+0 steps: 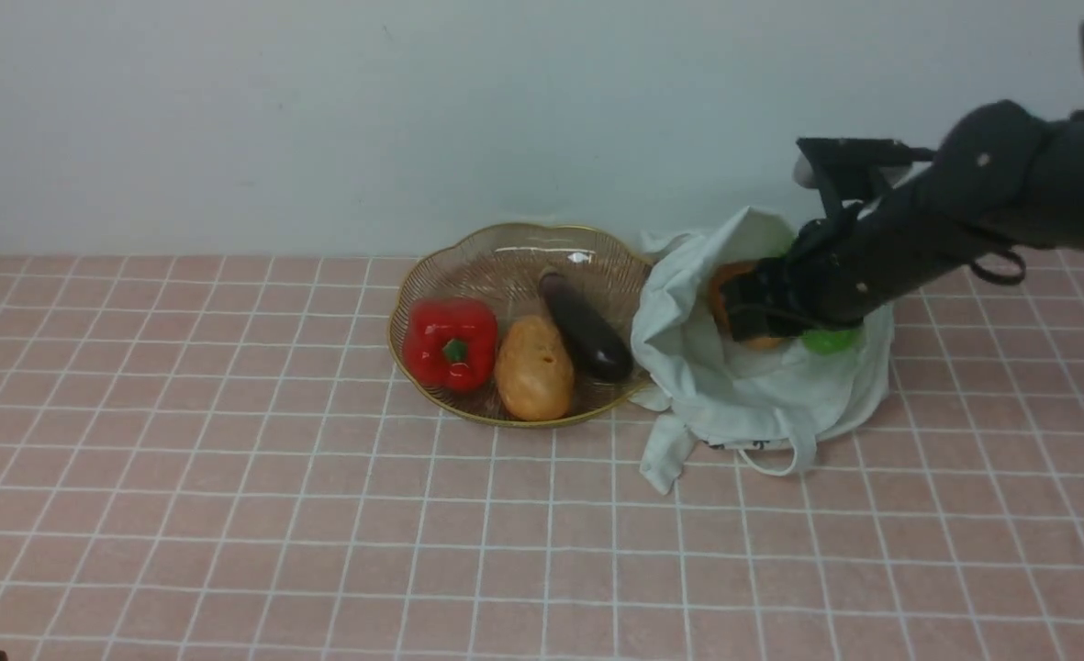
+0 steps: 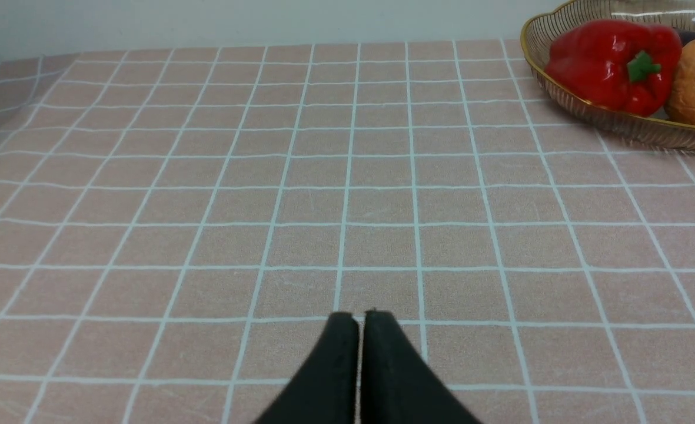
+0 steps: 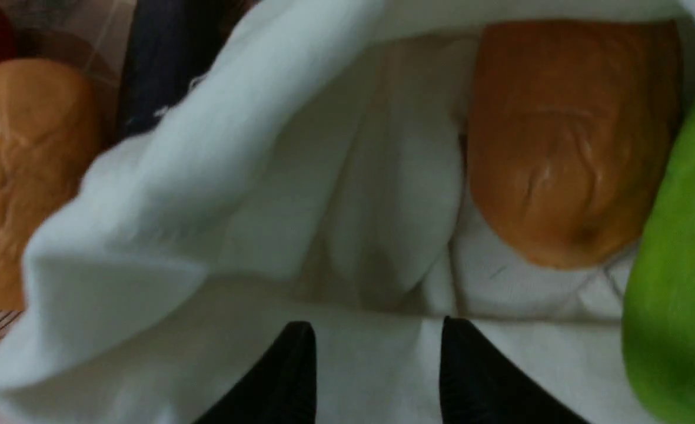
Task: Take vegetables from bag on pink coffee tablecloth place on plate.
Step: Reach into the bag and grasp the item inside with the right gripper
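Over the mouth of the white bag (image 1: 707, 376), the right claw (image 3: 378, 327) hangs with its fingers apart and nothing between them. Near it, inside the bag, sits an orange-brown potato (image 3: 574, 144), with a green vegetable (image 3: 674, 265) just beside that. The front view is dark around the claw, so whether it touches the potato is hard to say.

To the left of the right claw, beside the bag, is the glass plate (image 1: 523, 266) with its gold rim. It holds a red pepper (image 1: 451, 343), a second potato (image 1: 534, 369) and an eggplant (image 1: 586, 329). Well apart from them, the left claw (image 2: 361, 321) is closed, empty, above the pink tablecloth (image 2: 300, 247).
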